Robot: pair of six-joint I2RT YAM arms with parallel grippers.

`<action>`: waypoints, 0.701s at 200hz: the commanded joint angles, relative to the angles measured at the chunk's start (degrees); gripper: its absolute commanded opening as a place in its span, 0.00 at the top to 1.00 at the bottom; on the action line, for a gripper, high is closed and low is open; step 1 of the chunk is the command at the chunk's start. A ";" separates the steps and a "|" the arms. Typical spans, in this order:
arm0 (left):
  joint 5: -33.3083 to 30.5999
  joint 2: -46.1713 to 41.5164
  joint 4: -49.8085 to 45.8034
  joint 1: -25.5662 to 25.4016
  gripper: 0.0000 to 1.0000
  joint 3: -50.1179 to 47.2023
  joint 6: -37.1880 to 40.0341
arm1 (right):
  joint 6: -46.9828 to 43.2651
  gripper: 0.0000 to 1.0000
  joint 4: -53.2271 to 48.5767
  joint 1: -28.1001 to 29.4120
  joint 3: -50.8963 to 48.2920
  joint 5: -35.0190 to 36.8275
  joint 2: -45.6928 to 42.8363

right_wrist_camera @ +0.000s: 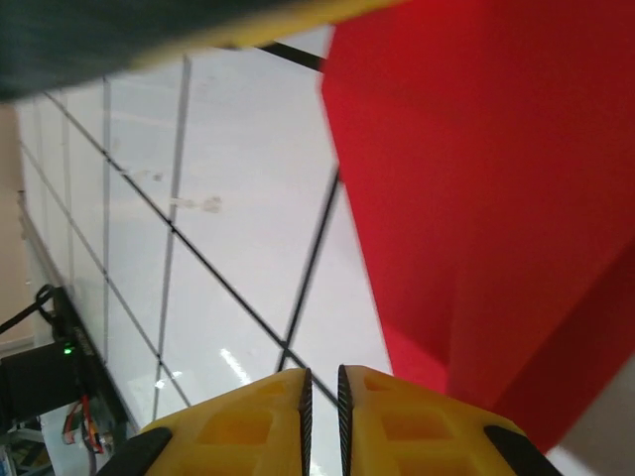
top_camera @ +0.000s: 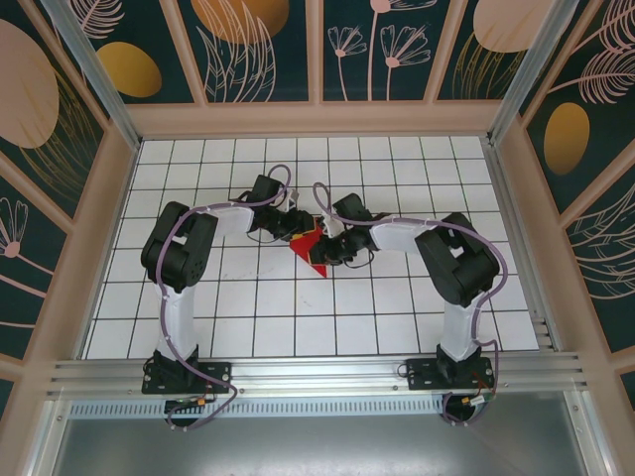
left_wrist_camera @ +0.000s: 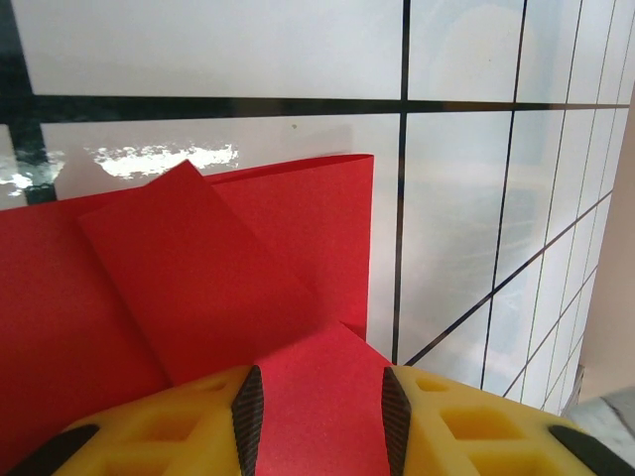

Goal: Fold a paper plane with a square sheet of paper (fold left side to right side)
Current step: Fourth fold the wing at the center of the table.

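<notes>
The square sheet of paper (top_camera: 309, 252) is bright red and partly folded, lying on the white grid table mid-field. In the left wrist view the paper (left_wrist_camera: 198, 268) shows an angled flap folded over the sheet and a straight edge on the right. My left gripper (left_wrist_camera: 317, 402) is part shut, its black pads (left_wrist_camera: 248, 412) apart, with a pointed red corner lying between them. From above, the left gripper (top_camera: 300, 229) is over the paper's upper part. My right gripper (right_wrist_camera: 322, 387) is slightly open with nothing in it, hovering over bare table just left of the paper (right_wrist_camera: 486, 198). From above, the right gripper (top_camera: 330, 250) is at the paper's right side.
The table (top_camera: 258, 307) is white tiles with black grid lines, walled by wooden panels. An aluminium rail (top_camera: 317, 372) runs along the near edge by the arm bases. A blurred dark and yellow shape (right_wrist_camera: 189, 45) crosses the top of the right wrist view.
</notes>
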 commanded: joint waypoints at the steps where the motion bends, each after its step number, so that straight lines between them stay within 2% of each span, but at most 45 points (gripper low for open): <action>1: -5.24 3.40 -4.35 -0.07 0.60 -2.83 1.01 | -1.37 0.81 -3.24 -0.10 1.24 1.89 0.67; 140: -5.51 3.78 -4.44 -0.07 0.60 -2.39 0.92 | -2.42 0.82 -5.92 -0.06 -1.76 3.82 1.08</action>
